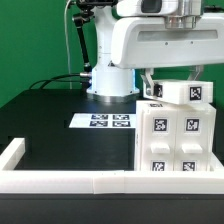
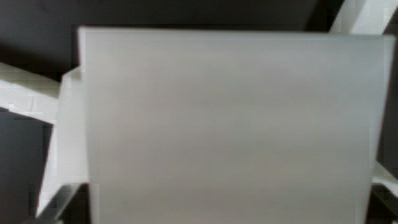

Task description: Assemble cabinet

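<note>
The white cabinet body point(image 1: 176, 140) stands at the exterior view's right, against the front border wall, with black-and-white tags on its faces. A smaller white cabinet part point(image 1: 178, 93) with tags sits on top of it. My gripper point(image 1: 177, 82) is right above and its dark fingers point(image 1: 149, 80) straddle this top part, closed against its sides. In the wrist view a blurred white cabinet face point(image 2: 222, 120) fills most of the picture, with the table, border walls and slivers of the fingers around it.
The marker board point(image 1: 105, 121) lies flat on the black table left of the cabinet. A low white border wall point(image 1: 60, 180) runs along the front and left. The robot base point(image 1: 112, 75) stands behind.
</note>
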